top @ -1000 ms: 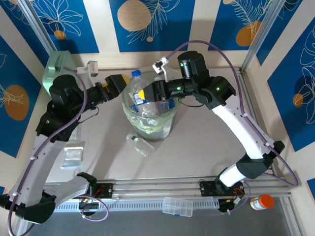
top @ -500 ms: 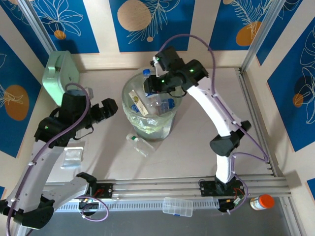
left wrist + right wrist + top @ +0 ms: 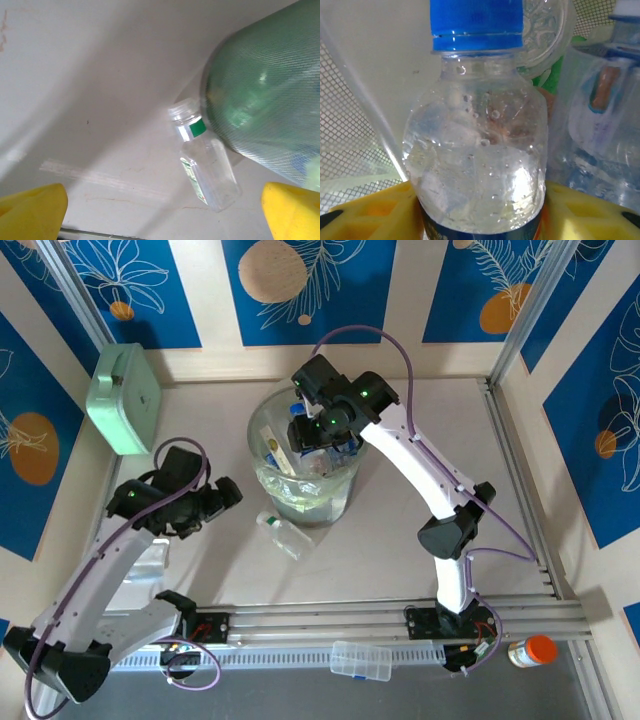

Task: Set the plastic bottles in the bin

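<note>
The bin [image 3: 262, 480] stands mid-table, lined with a clear bag and holding several plastic bottles. My right gripper [image 3: 312, 428] reaches down into it, opening around a clear bottle with a blue cap [image 3: 477, 155]. That bottle fills the gap between the yellow fingers [image 3: 365, 217], and more bottles [image 3: 600, 145] lie behind it. One clear bottle with a green neck band [image 3: 283, 534] lies on the table against the bin's near side. My left gripper [image 3: 228, 495] hovers left of it, open and with nothing between its fingers. In the left wrist view this bottle [image 3: 207, 165] lies ahead of the left gripper [image 3: 162, 212], beside the bin's wall [image 3: 270, 100].
A mint-green case [image 3: 122, 398] leans at the far left. A clear flat piece [image 3: 148, 558] lies under the left arm. A flat clear box [image 3: 360, 660] and an orange-lidded jar [image 3: 530, 651] sit beyond the metal rail [image 3: 330, 615] at the near edge.
The left arm has drawn back from the bin's left rim toward the near left. The right gripper has dipped into the bin with its bottle.
</note>
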